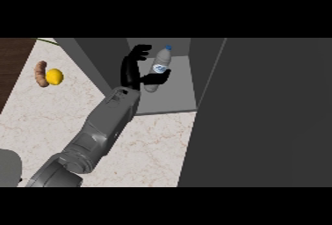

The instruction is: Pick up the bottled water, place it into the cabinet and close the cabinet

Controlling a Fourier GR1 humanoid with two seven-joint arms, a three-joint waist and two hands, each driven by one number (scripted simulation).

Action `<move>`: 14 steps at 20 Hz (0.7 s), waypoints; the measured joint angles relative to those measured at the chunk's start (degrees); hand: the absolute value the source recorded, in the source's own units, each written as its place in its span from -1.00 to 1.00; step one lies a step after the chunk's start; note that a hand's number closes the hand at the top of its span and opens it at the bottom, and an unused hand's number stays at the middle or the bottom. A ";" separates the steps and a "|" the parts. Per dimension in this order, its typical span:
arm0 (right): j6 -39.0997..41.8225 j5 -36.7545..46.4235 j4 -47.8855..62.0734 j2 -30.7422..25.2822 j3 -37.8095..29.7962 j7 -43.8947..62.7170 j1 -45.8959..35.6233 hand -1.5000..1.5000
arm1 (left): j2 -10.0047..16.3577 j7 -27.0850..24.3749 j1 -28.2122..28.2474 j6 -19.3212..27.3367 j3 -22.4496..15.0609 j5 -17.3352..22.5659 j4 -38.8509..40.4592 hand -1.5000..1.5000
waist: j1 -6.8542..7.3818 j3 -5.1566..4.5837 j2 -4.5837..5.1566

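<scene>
One hand [131, 77], our left, is inside the open cabinet [174, 103], fingers [131, 59] spread, thumb against the bottled water [160, 65] near its left wall; placing looks done, so we must withdraw and close up.

Grey cabinet [172, 100] is seen open at top centre, its pale inner floor exposed. Bottled water [160, 59] is seen inside the opening: clear body, blue cap towards the view's top, blue-white label. Left hand [133, 74] is open beside it, with the fingers [130, 59] run up the bottle's left side and curled in near the neck, and the thumb [159, 79] laid across the lower body. Grey forearm [107, 118] is extended from the lower left over the marbled counter [156, 149]. A large dark grey panel [272, 110] is shown at right. A lemon [55, 77] is placed touching a brown elongated item [41, 72] at upper left, well apart from the cabinet.
</scene>
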 measured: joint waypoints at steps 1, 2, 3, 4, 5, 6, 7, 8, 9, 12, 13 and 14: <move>0.01 -0.04 -0.01 0.03 -0.27 0.11 -0.43 -1.00 | -0.02 0.10 -0.17 0.58 -0.40 -0.58 0.75 -1.00 | -0.07 -0.01 0.07; 0.11 -0.11 -0.03 -0.23 -0.40 -0.20 -0.21 -1.00 | 0.01 0.41 -0.45 1.33 -0.72 -1.06 1.44 -1.00 | -0.16 0.00 0.08; 0.30 -0.18 0.01 -0.28 -0.54 -0.30 -0.52 -1.00 | -0.01 0.48 -0.64 2.10 -0.98 -1.48 1.96 -1.00 | -0.22 0.00 0.15; 0.44 -0.25 0.04 -0.36 -0.78 -0.09 -0.83 -1.00 | -0.08 0.95 -0.98 2.49 -1.18 -1.79 2.50 -1.00 | -0.28 0.00 0.21; 0.51 -0.30 0.04 -0.51 -0.70 -0.44 -0.57 -1.00 | 0.00 0.99 -0.97 3.04 -1.36 -2.11 2.89 -1.00 | -0.33 0.00 0.20; 0.71 -0.53 0.18 -0.47 -0.89 -0.61 -0.70 -1.00 | -0.07 1.31 -1.33 3.92 -1.51 -2.34 3.10 -1.00 | -0.33 0.01 0.22; 0.78 -0.58 0.15 -0.58 -0.77 -0.68 -0.64 -1.00 | -0.13 1.12 -1.10 4.42 -1.52 -2.45 3.24 -1.00 | -0.39 0.00 0.23; 0.83 -0.59 0.12 -0.82 -0.65 -0.97 -0.34 -1.00 | -0.07 1.22 -1.14 4.72 -1.46 -2.49 3.38 -1.00 | -0.51 0.00 0.24; 0.67 -0.59 0.12 -0.72 -0.47 -0.97 -0.28 -1.00 | -0.11 1.26 -1.26 5.03 -1.43 -2.56 3.40 -1.00 | -0.47 -0.01 0.22; 0.87 -0.72 -0.07 -1.37 -0.43 -1.53 0.39 -1.00 | -0.25 0.83 -0.81 5.31 -1.24 -2.62 3.17 -1.00 | -0.49 -0.01 0.16; 0.82 -0.75 -0.10 -1.40 -0.35 -1.84 0.64 -1.00 | -0.11 0.96 -0.94 4.93 -1.16 -2.62 3.17 -1.00 | -0.52 -0.02 0.18; 0.76 -0.77 -0.13 -1.46 -0.34 -1.74 0.59 -1.00 | 0.00 0.61 -0.84 4.37 -0.93 -2.47 2.84 -1.00 | -0.51 -0.04 0.19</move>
